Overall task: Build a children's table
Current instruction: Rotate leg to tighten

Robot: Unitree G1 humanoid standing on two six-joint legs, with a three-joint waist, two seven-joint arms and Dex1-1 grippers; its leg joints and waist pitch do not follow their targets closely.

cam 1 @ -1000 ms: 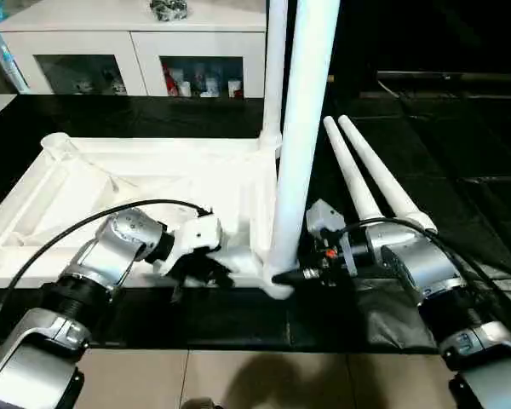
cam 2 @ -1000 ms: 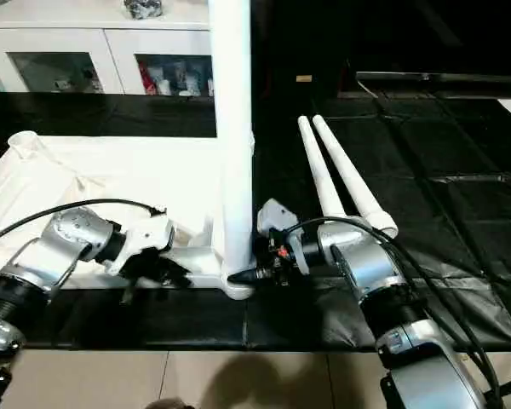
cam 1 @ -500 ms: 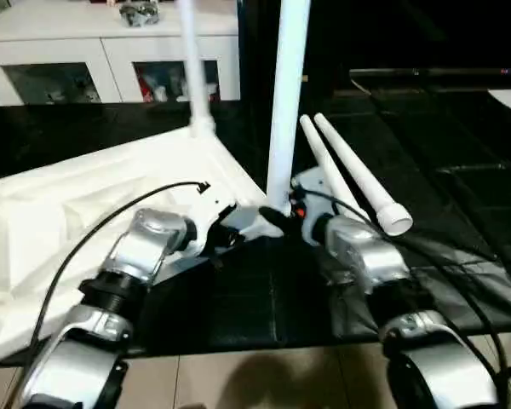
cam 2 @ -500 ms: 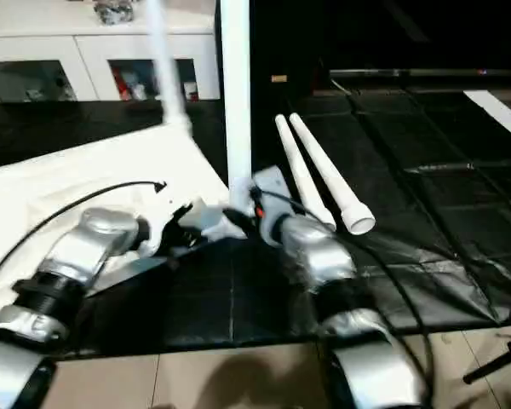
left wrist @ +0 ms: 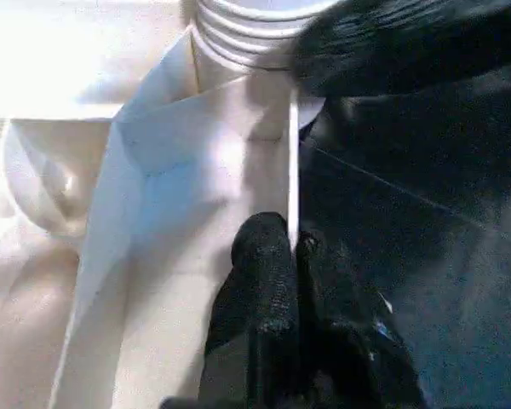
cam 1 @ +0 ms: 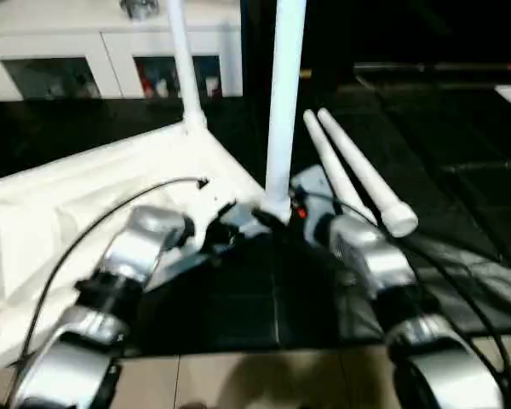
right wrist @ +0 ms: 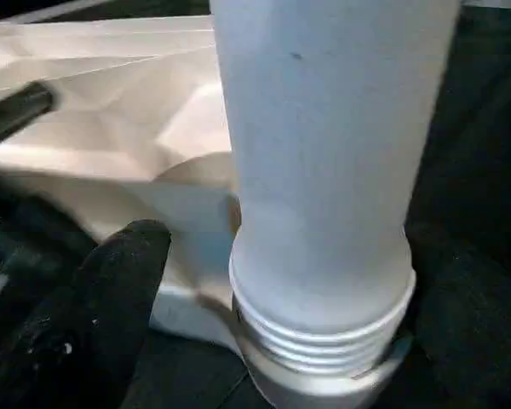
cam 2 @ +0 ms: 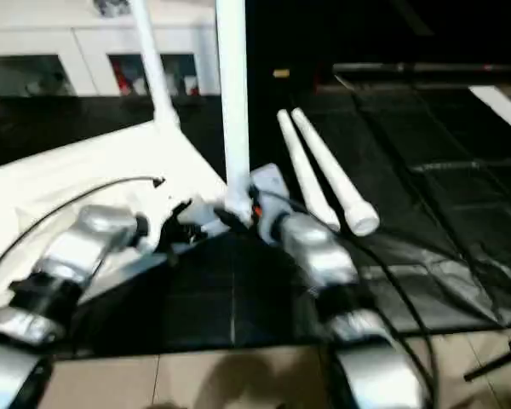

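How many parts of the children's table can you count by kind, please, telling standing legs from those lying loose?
White plastic rectangular tabletop: 1
White tapered tube legs standing upright in corner sockets: 2
White tapered tube legs lying loose on the black mat: 2
Total: 5

No writing, label, brand, number or sign can be read anywhere here.

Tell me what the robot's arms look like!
Both arms are shiny silver tubes with black ribbed rings at the joints. Black cables loop over the left forearm and right forearm. Each end effector has two fuzzy black fingers. The right wrist shows a small orange-red mark.
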